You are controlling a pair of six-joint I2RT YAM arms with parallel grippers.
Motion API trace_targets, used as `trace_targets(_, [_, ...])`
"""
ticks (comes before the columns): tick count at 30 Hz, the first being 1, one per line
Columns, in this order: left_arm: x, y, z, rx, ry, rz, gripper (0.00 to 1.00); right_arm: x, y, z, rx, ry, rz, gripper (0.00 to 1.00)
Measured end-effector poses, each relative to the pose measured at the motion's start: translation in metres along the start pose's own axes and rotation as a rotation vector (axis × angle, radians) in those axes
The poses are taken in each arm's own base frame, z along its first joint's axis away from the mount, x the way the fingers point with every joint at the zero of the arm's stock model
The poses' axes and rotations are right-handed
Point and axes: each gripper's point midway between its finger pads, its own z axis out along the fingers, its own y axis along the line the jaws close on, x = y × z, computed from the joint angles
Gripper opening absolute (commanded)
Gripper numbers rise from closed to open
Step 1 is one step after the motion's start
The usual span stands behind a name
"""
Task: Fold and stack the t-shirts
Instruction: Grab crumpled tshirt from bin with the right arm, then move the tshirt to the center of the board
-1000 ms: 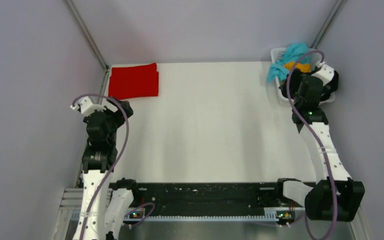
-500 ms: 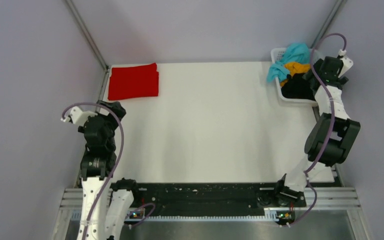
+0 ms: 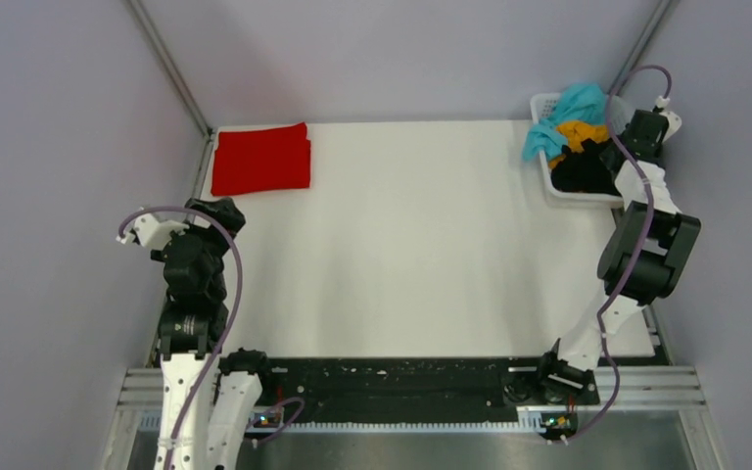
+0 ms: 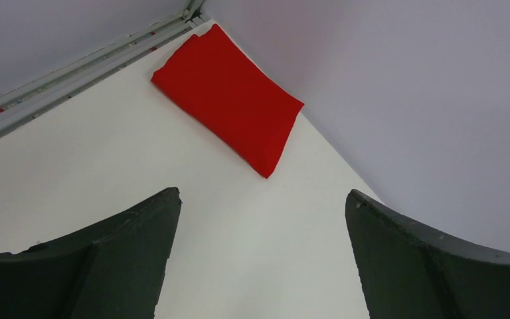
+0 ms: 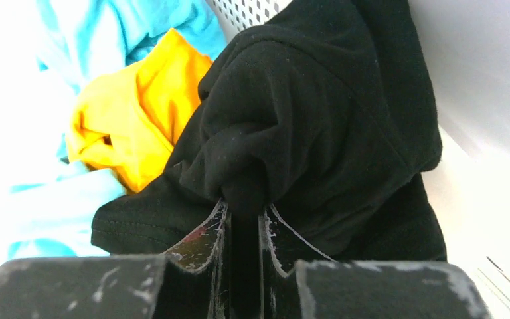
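A folded red t-shirt (image 3: 261, 159) (image 4: 229, 98) lies flat at the table's far left corner. In the white mesh basket (image 3: 552, 182) at the far right sit a teal t-shirt (image 3: 560, 116) (image 5: 106, 40), an orange t-shirt (image 3: 582, 130) (image 5: 133, 116) and a crumpled black t-shirt (image 3: 580, 169) (image 5: 319, 113). My right gripper (image 3: 609, 157) (image 5: 244, 211) is down in the basket, shut on a fold of the black t-shirt. My left gripper (image 3: 217, 212) (image 4: 262, 199) hangs open over the bare table, near the left edge, short of the red t-shirt.
The basket's mesh wall (image 5: 249, 9) shows behind the black cloth. Grey walls close in the table on the left, back and right. A metal rail (image 4: 80, 63) runs along the left edge by the red shirt.
The right arm swung over to the basket's right side, lowered its gripper in and closed its jaws on the black t-shirt. The left arm drew back a little toward the near left.
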Motion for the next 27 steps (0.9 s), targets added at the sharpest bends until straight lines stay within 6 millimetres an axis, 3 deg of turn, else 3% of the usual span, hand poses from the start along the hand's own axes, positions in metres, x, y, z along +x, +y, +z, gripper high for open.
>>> trace_targets(4, [0.001,-0.002,0.000,0.017,-0.002,-0.001,0.99,-0.012,0.002,-0.012,-0.009,-0.020,-0.008,0.00])
trace_targets(9, [0.008,-0.012,-0.001,0.078,0.035,0.019,0.99,-0.046,0.010,-0.050,-0.041,-0.078,-0.035,0.00])
trace_targets(14, [0.018,-0.014,0.006,0.086,0.078,0.029,0.99,-0.122,0.045,-0.111,-0.182,-0.238,-0.027,0.00])
trace_targets(18, [0.024,-0.011,0.009,0.069,0.098,0.035,0.99,-0.194,0.087,-0.185,-0.380,-0.405,-0.008,0.00])
trace_targets(21, [0.027,-0.008,0.009,0.061,0.109,0.039,0.99,-0.229,0.126,-0.241,-0.557,-0.483,-0.017,0.00])
trace_targets(24, [0.030,-0.007,0.008,0.059,0.118,0.042,0.99,-0.240,0.182,-0.304,-0.767,-0.517,-0.073,0.00])
trace_targets(27, [0.031,-0.006,0.008,0.056,0.126,0.044,0.99,-0.218,0.254,-0.374,-1.032,-0.512,-0.147,0.00])
